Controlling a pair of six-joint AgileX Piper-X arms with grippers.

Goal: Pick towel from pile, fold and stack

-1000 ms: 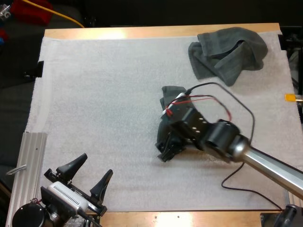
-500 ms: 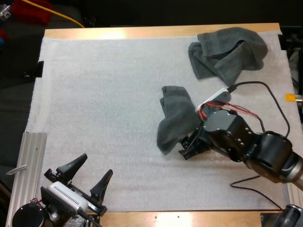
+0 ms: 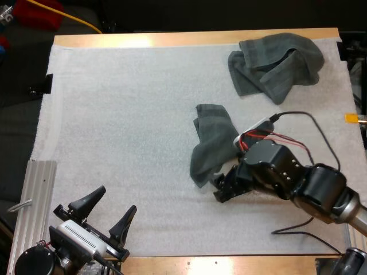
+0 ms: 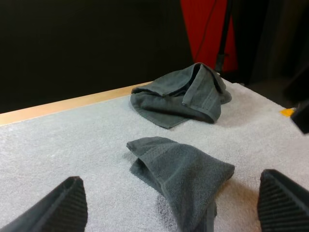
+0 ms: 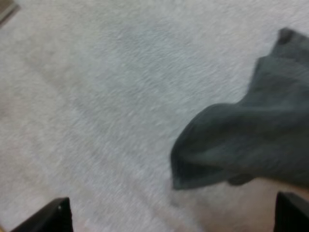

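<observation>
A dark grey-green towel point(image 3: 211, 143) lies loosely crumpled in the middle of the white mat point(image 3: 126, 114). My right gripper point(image 3: 222, 187) is well above the mat, just to the right of the towel's near end, open, with nothing between its fingers. From the right wrist, the towel's corner point(image 5: 241, 145) lies ahead of that gripper point(image 5: 172, 208). A second crumpled towel point(image 3: 275, 64) rests at the mat's far right corner. My left gripper point(image 3: 109, 213) stands open at the near left edge; its wrist view looks past the gripper point(image 4: 170, 193) at the middle towel point(image 4: 181, 176) and the far one point(image 4: 181, 94).
An aluminium rail point(image 3: 33, 206) runs along the table's near left side. The wooden table edge point(image 3: 189, 39) borders the mat at the far side. Bare mat stretches across the left half and the near middle.
My right gripper came off the top of the middle towel, swung to the right, then edged back toward its near end. The towel now lies uncovered. The left arm has not moved.
</observation>
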